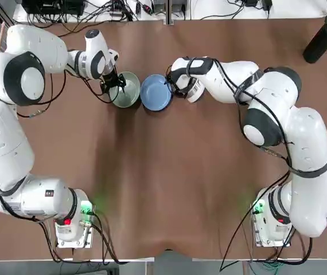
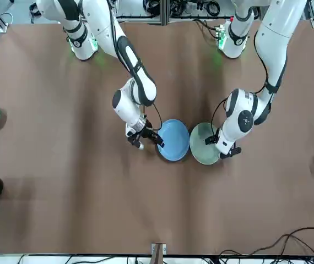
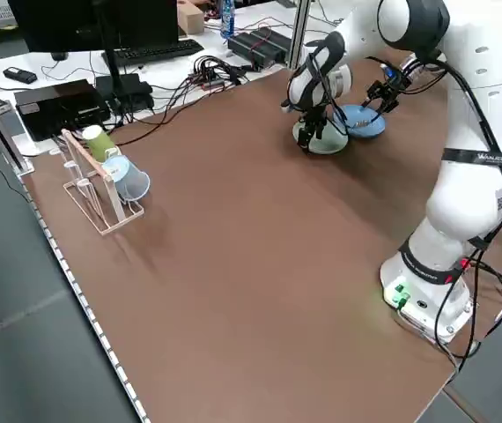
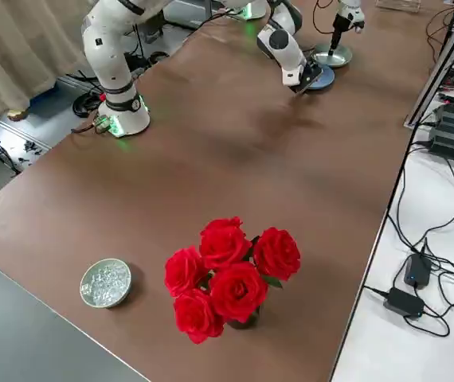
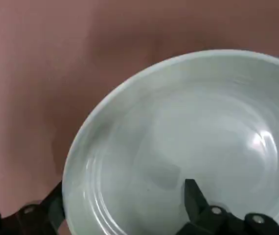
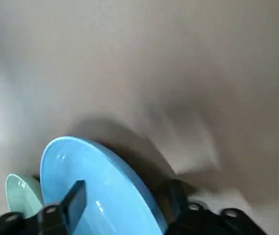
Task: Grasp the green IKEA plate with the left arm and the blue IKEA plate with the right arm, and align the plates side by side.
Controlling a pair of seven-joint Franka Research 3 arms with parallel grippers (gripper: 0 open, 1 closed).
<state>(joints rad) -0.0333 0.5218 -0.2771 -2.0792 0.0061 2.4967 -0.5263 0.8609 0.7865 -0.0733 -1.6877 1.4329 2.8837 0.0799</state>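
two white robot arms meet over the far middle of a brown table, each with open jaws at the rim of a small plastic plate. the left gripper has its jaws spread across the rim of the green ikea plate, one finger inside the dish and one outside, as the left wrist view shows on the green plate's edge. the right gripper straddles the rim of the blue ikea plate the same way, one finger over the inner face and the other behind it. in the right wrist view the blue plate looks tilted up on the gripper's side, with a shadow beneath it. seen from overhead, the two plates sit side by side with rims touching or nearly so, green on the robot's left, blue on its right. from the front camera the pair lies between the two wrists. off to the robot's right stand a bunch of red roses and a small glass bowl; on the robot's left, a wooden rack carries two cups.
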